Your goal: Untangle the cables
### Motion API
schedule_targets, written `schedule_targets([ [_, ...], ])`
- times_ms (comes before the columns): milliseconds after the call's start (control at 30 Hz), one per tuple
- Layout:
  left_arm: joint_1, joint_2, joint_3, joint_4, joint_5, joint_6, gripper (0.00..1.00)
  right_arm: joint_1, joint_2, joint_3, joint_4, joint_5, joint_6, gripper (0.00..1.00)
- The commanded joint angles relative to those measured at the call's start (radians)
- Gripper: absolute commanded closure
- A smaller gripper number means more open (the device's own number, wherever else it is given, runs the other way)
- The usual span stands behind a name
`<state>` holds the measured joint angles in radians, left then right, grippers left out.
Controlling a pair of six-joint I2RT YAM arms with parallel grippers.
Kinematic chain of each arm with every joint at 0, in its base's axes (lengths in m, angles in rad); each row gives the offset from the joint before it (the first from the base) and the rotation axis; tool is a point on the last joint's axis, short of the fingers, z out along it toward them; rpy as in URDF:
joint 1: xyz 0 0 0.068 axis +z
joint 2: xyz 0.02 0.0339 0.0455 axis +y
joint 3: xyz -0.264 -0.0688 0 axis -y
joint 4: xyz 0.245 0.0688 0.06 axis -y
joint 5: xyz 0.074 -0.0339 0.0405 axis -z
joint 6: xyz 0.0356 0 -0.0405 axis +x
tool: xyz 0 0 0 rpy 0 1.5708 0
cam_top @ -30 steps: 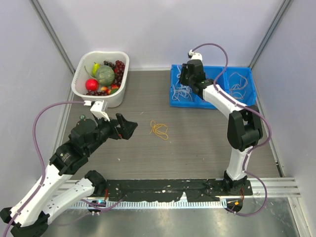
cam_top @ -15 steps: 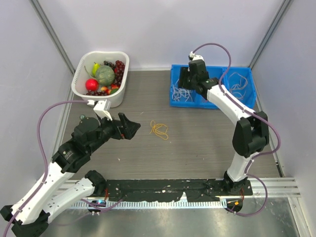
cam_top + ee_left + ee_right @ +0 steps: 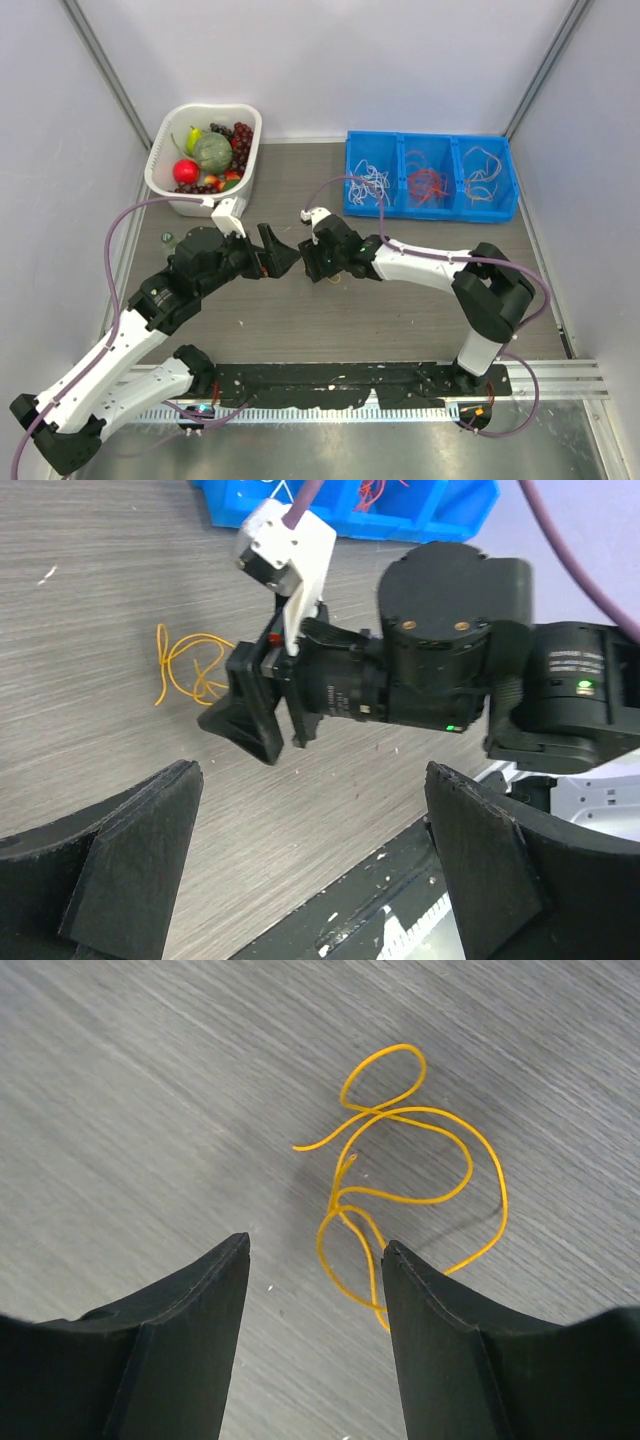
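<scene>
A loose yellow cable (image 3: 404, 1156) lies in loops on the grey wooden table; it also shows in the left wrist view (image 3: 186, 666). My right gripper (image 3: 316, 1246) is open and hovers just above the table at the cable's near end, with one loop by its right finger. In the top view the right gripper (image 3: 308, 268) covers the cable. My left gripper (image 3: 283, 257) is open and empty, close beside the right one and facing it; in its own view (image 3: 312, 775) it looks at the right wrist (image 3: 440, 650).
A blue three-compartment bin (image 3: 430, 214) at the back right holds white cables (image 3: 372, 185), red cables (image 3: 427, 183) and orange and white cables (image 3: 482, 170). A white basket (image 3: 232, 204) of fruit stands at the back left. A black rail runs along the near edge.
My right arm has swung from the blue bin to the table's middle, over the yellow cable. My left gripper has moved right, towards it.
</scene>
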<state>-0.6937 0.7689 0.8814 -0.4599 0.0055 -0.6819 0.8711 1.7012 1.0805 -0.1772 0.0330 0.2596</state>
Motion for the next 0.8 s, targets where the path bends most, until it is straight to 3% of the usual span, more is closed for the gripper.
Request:
schedule_targets([
  [0,-0.003,-0.008,-0.005,0.064,0.03,-0.048,0.03,0.0,0.049,0.032,0.062,0.117,0.004,0.42],
  [200,-0.001,-0.019,-0.021,0.07,0.021,-0.088,0.03,0.0,0.095,0.032,0.103,0.145,0.006,0.57],
  [433,-0.001,-0.011,-0.025,0.083,0.025,-0.122,0.04,-0.001,0.022,0.022,0.111,0.179,-0.037,0.95],
  [500,-0.001,-0.013,-0.033,0.092,0.021,-0.125,0.04,-0.003,-0.052,-0.004,0.119,0.186,-0.059,0.99],
  [767,-0.001,0.024,-0.062,0.145,0.042,-0.116,0.04,-0.133,-0.417,-0.125,0.127,0.196,-0.082,0.99],
])
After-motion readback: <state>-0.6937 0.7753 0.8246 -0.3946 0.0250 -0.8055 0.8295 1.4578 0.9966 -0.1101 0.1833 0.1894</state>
